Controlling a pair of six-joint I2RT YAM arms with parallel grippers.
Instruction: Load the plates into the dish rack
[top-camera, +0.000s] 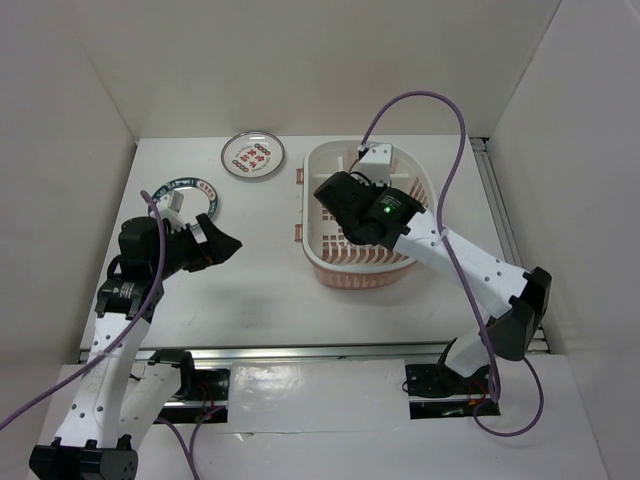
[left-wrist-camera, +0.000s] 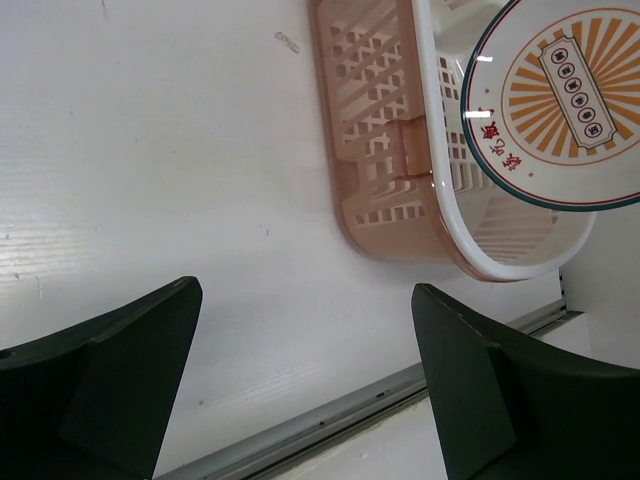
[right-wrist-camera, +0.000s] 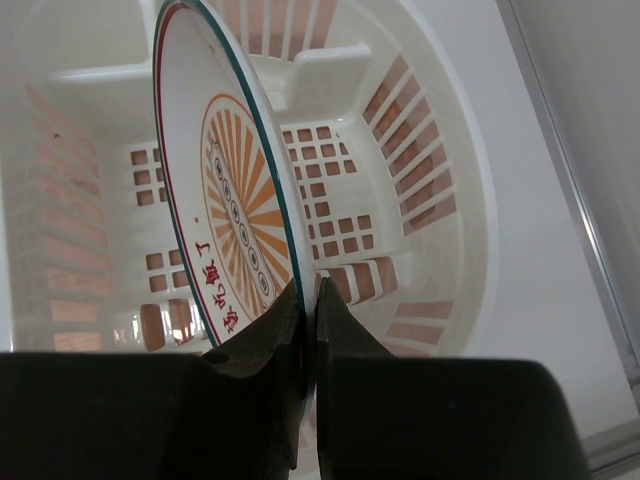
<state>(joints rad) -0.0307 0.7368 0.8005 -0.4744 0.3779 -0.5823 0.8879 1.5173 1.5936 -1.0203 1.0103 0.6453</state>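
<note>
R claw (right-wrist-camera: 310, 292): clamped shut on the rim of the sunburst plate (right-wrist-camera: 225, 190), one finger each side, no gap btw them.
Sunburst plate: held on edge, near upright w/ a slight lean, above the rack (right-wrist-camera: 455, 160). The orange-ray face was turned toward the L arm (top-camera: 110, 330).
Rack: sat on the right half of the counter (top-camera: 270, 290). Oval, pink outside, white inside, slotted sides and grid bottom. R arm (top-camera: 470, 265) reached out over it from the near-right side.
L claw (left-wrist-camera: 305, 300): spread wide open, nothing btw the dark fingers. It hovered over bare counter to the left of the rack, apart from it, pointed toward the rack.
Red-char plate (top-camera: 253, 156): lay flat at the far edge of the counter, near the rack's far-left corner but not touching.
Teal plate (top-camera: 190, 190): lay flat on the left side of the counter, nearer than the red-char plate and well apart from the rack. Its near part was hidden behind the L arm.
Cable (top-camera: 410, 97): purple, arched up from the R arm and over the far end of the rack.
</note>
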